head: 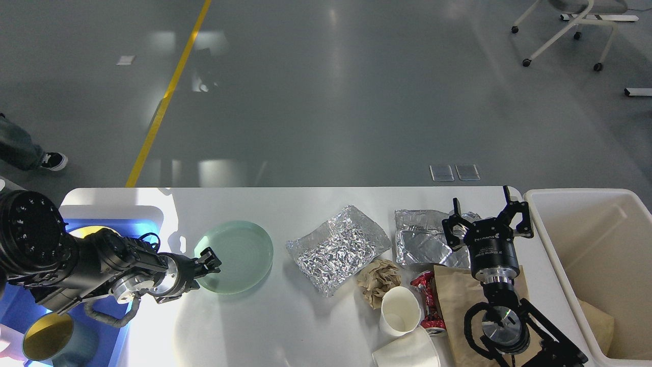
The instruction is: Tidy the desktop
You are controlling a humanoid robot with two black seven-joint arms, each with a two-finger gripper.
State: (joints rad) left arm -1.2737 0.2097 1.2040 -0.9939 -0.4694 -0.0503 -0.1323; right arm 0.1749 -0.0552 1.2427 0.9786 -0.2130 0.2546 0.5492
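The white desktop (265, 321) bears a pale green plate (239, 255), a crumpled foil sheet (336, 247), a foil tray (425, 244), a ball of brown paper (379, 278), two white paper cups (400, 311), a crushed red can (427, 293) and a brown paper bag (456, 300). My left gripper (210, 260) is at the plate's left rim, its two fingers apart with the rim between them. My right gripper (486, 214) is open and empty, above the foil tray's right end.
A beige bin (596, 239) stands past the table's right end, brown paper in its bottom. A blue tray (15, 306) at the left end holds a blue mug (53, 341) with a yellow inside. A person's shoe (51, 161) is on the floor, far left.
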